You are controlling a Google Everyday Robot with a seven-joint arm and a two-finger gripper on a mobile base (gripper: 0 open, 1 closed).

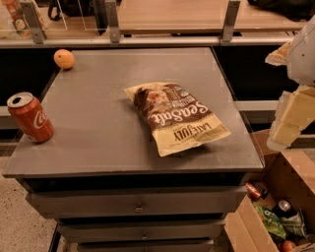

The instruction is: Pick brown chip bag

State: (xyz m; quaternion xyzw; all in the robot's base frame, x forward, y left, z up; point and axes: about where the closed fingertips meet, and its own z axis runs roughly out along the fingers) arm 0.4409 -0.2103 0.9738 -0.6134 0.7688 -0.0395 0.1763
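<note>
**Chip bag lies flat on the grey cabinet, gripper off to the right**

The brown chip bag [177,118] lies flat on the grey cabinet top [98,133], a little right of the middle. It is set at an angle. Its dark brown end points toward the back left and its cream end, with the "Late July" lettering, toward the front right corner. The white "Sea Salt" script runs across its width. Nothing touches the bag, and its cream end stops short of the front edge.

The gripper [289,122] is at the right edge of the view, beyond the cabinet's right side and well apart from the bag. It shows only as blurred pale cream blocks below a whiter part of the arm [305,56], so this reading is probably right but not certain. It is open. It holds nothing that can be made out.

A red soda can [30,118] stands upright near the front left corner of the top, far from the bag. An orange [64,58] rests by the back left corner.

Below the top, two drawer fronts [138,204] face the camera. An open cardboard box [295,172] sits on the floor to the lower right, under the gripper. It holds a green packet [275,224] and what look like a few cans. Behind the cabinet runs a wooden counter [172,15] with a metal rail.
</note>
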